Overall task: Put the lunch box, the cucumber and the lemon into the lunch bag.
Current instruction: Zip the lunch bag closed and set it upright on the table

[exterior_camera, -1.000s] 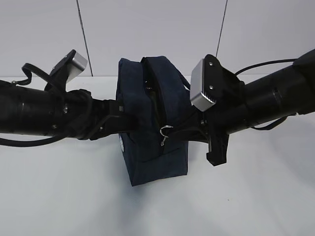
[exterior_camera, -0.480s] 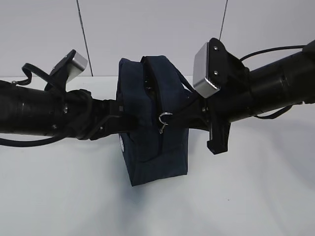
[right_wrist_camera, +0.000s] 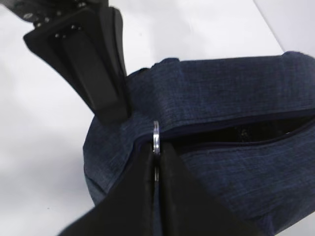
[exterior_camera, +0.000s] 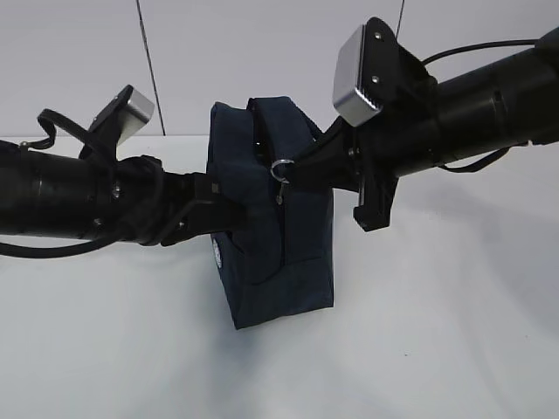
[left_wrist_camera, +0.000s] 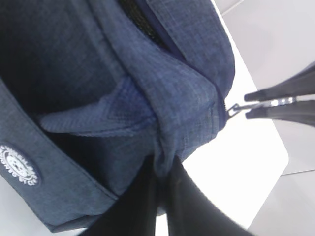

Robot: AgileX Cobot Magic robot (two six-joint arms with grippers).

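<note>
We had the left tool [left_wrist_camera: 165,169] pinched on a fold of the bag [exterior_camera: 275,262], which stood on the worktop [exterior_camera: 419,340], to steady it while the right tool [right_wrist_camera: 156,164], clamped on the ring pull [right_wrist_camera: 156,137], worked the zipper.

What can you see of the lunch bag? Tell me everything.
The lunch bag is a boxy, dark navy bag of woven fabric, standing upright on the white table. Two fabric edges rise beside the zipper at its top, and a round white logo patch sits low on one side. The top zipper is partly open, showing a dark interior. The right gripper is shut on the silver ring pull; the left gripper pinches a fold of fabric at the bag's end.
</note>
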